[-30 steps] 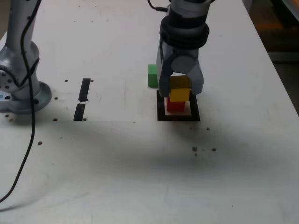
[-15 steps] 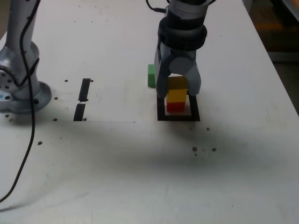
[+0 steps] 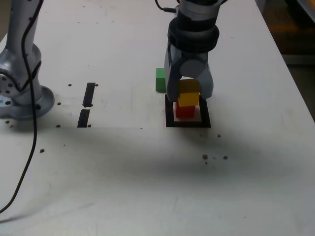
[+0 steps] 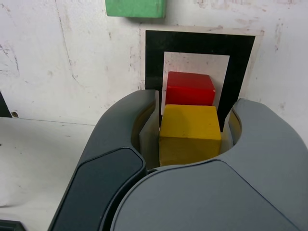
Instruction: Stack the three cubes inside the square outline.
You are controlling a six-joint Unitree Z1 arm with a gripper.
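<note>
Wrist view shows the tool (image 4: 190,139) closed tight on the yellow cube (image 4: 189,134), held over the red cube (image 4: 190,88), which sits inside the square outline (image 4: 199,44) on the white counter (image 3: 123,167); beyond, just outside the outline, rests the green cube (image 4: 135,7).

Partly hidden cubes and cut-off edges

In the exterior view, the gripper (image 3: 189,96) covers the green cube's (image 3: 160,80) right side and the far side of the square outline (image 3: 188,123). In the wrist view the green cube (image 4: 135,8) is cut by the picture's edge, and whether the yellow cube (image 4: 189,133) touches the red cube (image 4: 189,88) is unclear.
</note>
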